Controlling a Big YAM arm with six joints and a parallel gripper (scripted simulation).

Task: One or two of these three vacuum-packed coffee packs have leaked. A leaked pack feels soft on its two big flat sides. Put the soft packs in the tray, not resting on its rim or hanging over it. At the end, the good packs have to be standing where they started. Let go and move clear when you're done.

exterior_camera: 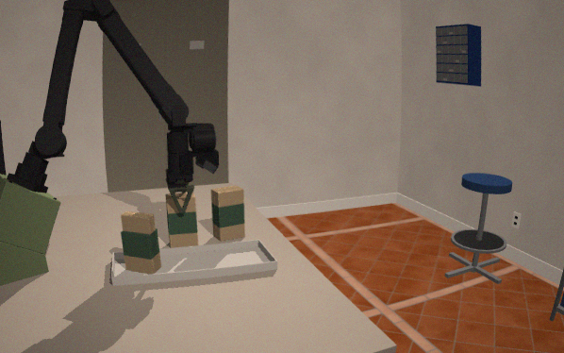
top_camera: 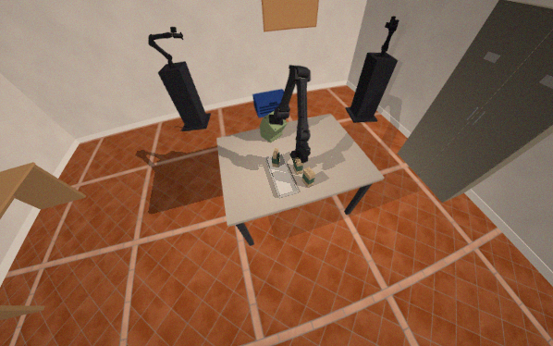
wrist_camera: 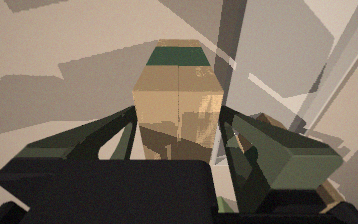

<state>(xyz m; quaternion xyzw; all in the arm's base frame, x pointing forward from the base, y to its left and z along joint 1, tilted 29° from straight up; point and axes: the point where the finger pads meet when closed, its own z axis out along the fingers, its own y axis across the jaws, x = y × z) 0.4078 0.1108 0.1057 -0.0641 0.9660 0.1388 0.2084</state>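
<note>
Three tan packs with green bands stand upright. One pack (top_camera: 276, 158) (exterior_camera: 141, 243) stands inside one end of the white tray (top_camera: 285, 187) (exterior_camera: 195, 275) (wrist_camera: 281, 60); in the wrist view it is partly hidden behind the right finger. The middle pack (exterior_camera: 182, 226) (wrist_camera: 178, 77) stands on the table beside the tray. The third pack (top_camera: 309, 178) (exterior_camera: 228, 215) stands beyond it, near the table's edge. My gripper (top_camera: 299, 160) (exterior_camera: 181, 211) (wrist_camera: 178, 111) points down and is open, its fingers on either side of the middle pack's upper part, with small or no visible gaps.
The green arm base (top_camera: 272, 129) (exterior_camera: 21, 231) stands at the table's back. The third pack is close beside the middle one. The tray's low walls run along the packs. The table's edge (top_camera: 302, 200) lies past the tray's far end.
</note>
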